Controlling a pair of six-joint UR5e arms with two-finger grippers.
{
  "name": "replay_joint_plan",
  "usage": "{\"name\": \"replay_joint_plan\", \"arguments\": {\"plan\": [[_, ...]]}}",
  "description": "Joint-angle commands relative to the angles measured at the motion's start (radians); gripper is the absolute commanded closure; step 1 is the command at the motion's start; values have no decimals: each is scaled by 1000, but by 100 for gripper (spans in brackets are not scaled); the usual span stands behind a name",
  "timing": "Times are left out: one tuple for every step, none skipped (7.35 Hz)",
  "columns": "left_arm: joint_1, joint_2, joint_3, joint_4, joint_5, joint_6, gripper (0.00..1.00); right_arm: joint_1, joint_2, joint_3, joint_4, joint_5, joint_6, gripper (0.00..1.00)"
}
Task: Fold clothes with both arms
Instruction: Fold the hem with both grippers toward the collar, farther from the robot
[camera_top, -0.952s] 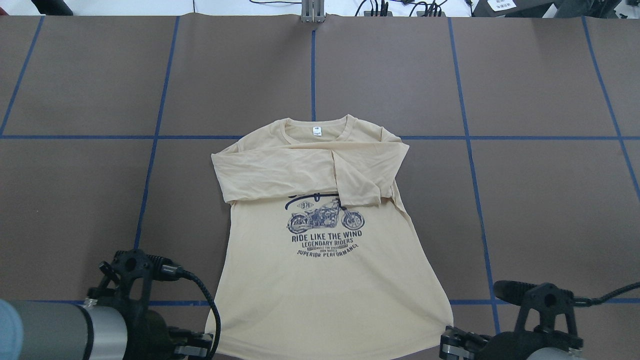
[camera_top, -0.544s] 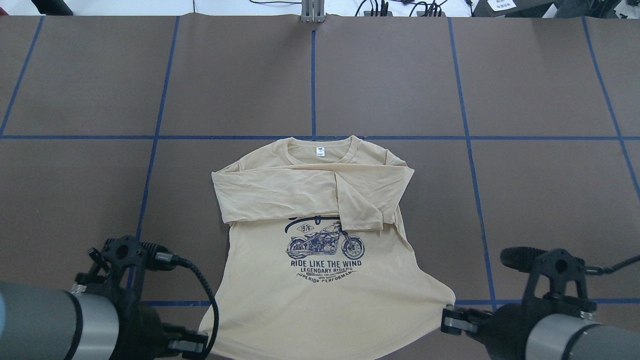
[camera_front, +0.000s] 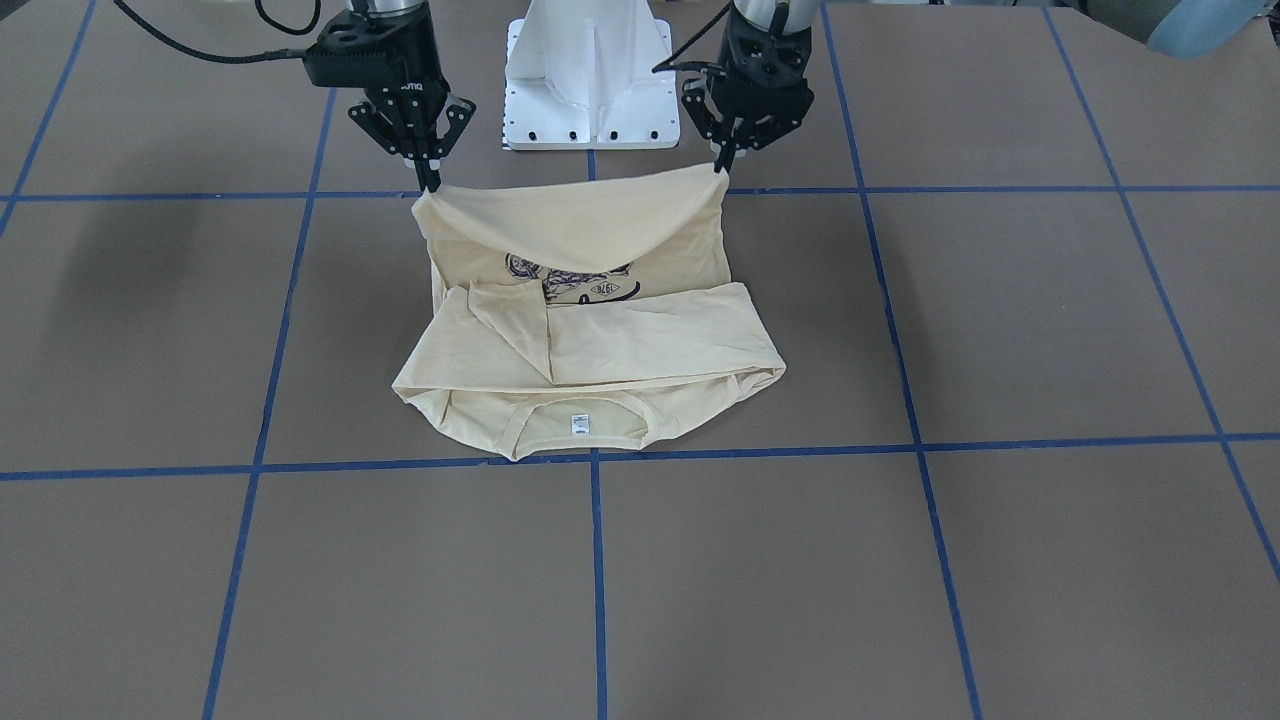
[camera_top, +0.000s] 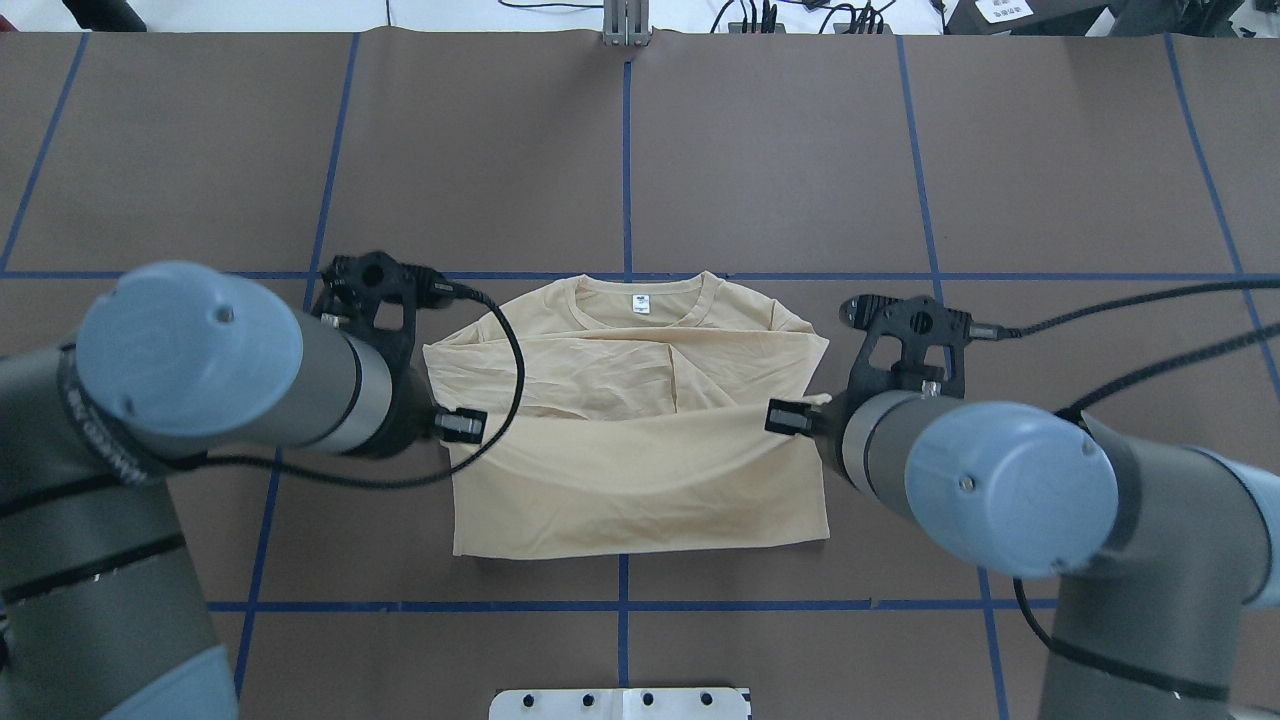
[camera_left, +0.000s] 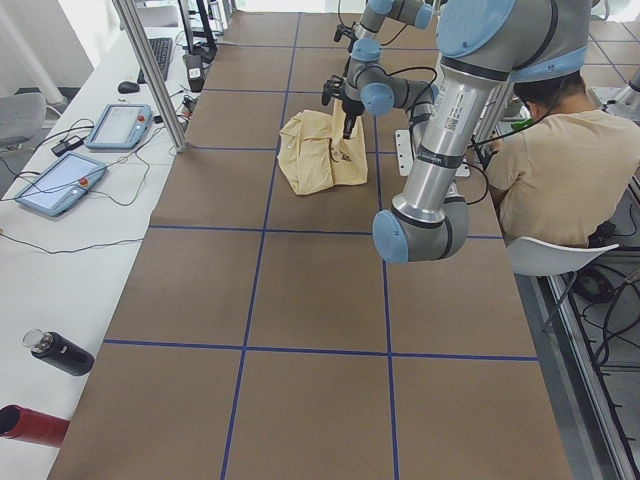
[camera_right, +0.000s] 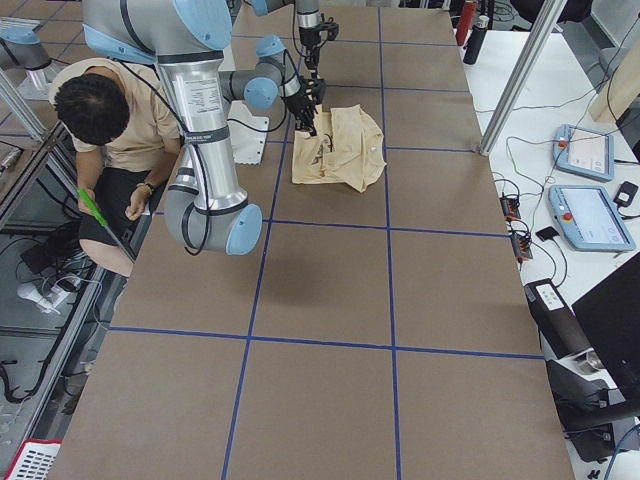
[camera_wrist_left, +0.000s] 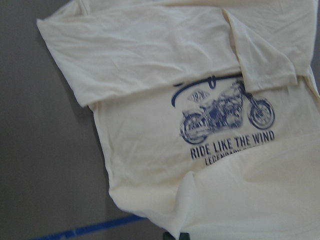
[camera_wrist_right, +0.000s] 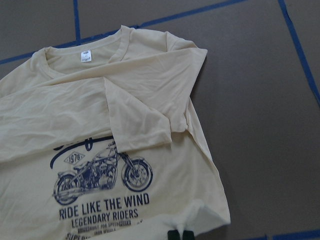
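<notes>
The cream-yellow T-shirt lies mid-table with both sleeves folded across the chest and its neck tag at the far end. My left gripper is shut on one hem corner and my right gripper on the other. They hold the hem raised above the table, sagging between them over the navy print. In the overhead view the lifted lower half of the shirt hides the print, with my left gripper and right gripper at its sides. Both wrist views show the print below: left wrist, right wrist.
The white pedestal base stands just behind the shirt. Blue tape lines grid the brown table. A seated operator is beside the robot. Teach pendants and bottles lie on the white side bench.
Both grippers have lifted the hem from the near table edge and carried it forward over the shirt towards the collar. The print is now covered in the overhead view.
</notes>
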Motion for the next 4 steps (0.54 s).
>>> {"name": "replay_joint_plan", "arguments": {"plan": [[-135,-28,88,-26,4,107,100,154,38,-116,54,60,-85,100],[-140,-44,130,-53,57,107,100,173,72,-152,56,60,-87,100],[-140,-67,215,-89,65,106,100,177,124,-232,57,58,-85,100],[-140,-68,301,-185,81,106,100,185,152,-308,65,57,-88,100]]}}
